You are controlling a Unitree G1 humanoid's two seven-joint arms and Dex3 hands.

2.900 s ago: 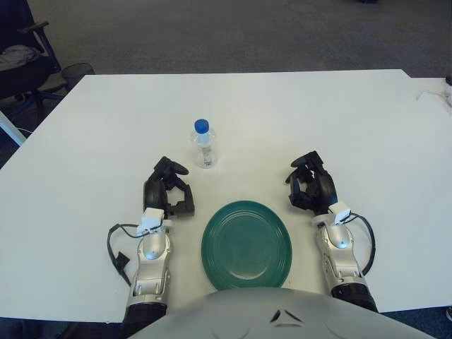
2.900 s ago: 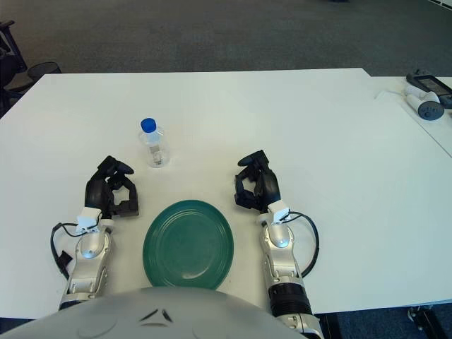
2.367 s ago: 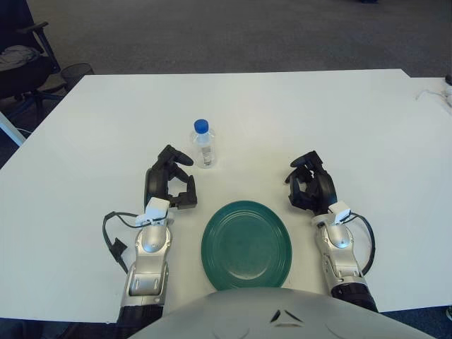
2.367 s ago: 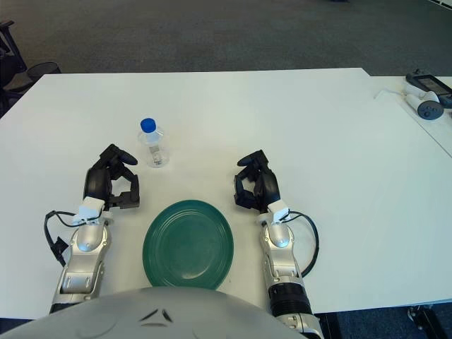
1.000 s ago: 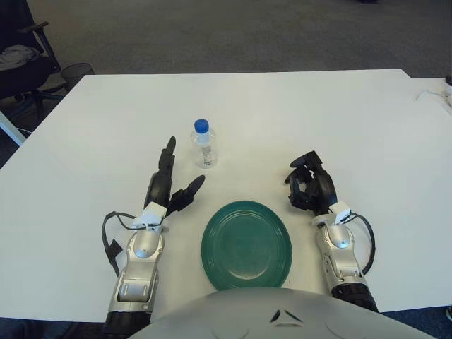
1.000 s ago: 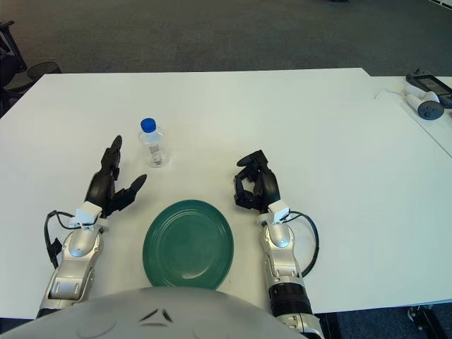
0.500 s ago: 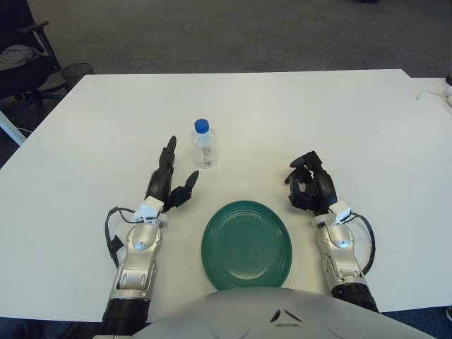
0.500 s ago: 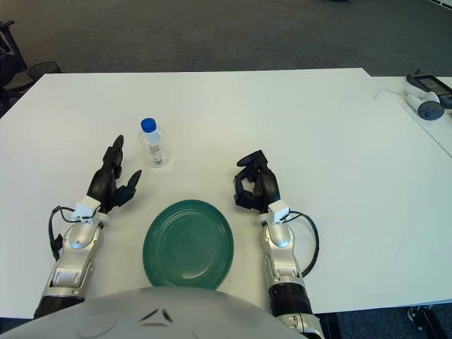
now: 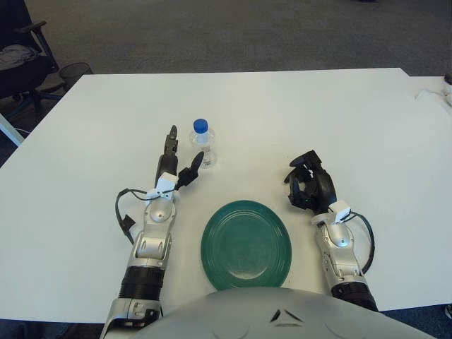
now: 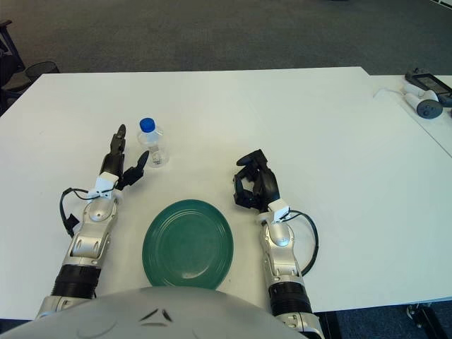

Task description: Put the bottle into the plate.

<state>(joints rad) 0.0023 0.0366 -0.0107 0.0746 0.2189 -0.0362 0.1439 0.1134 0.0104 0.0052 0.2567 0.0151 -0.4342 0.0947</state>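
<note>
Fingers: your left hand [image 9: 174,169] has them spread, holding nothing, left of centre just beside the bottle | right hand [image 9: 311,189] curled, empty, right of centre | green plate [image 9: 246,244] lower centre | blue-capped bottle [image 9: 203,143] upright above the plate, apart from it.

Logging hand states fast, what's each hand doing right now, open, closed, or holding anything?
Left hand: open, fingers spread beside the bottle, holding nothing.
Right hand: shut, curled, holding nothing, parked right of the plate.
</note>
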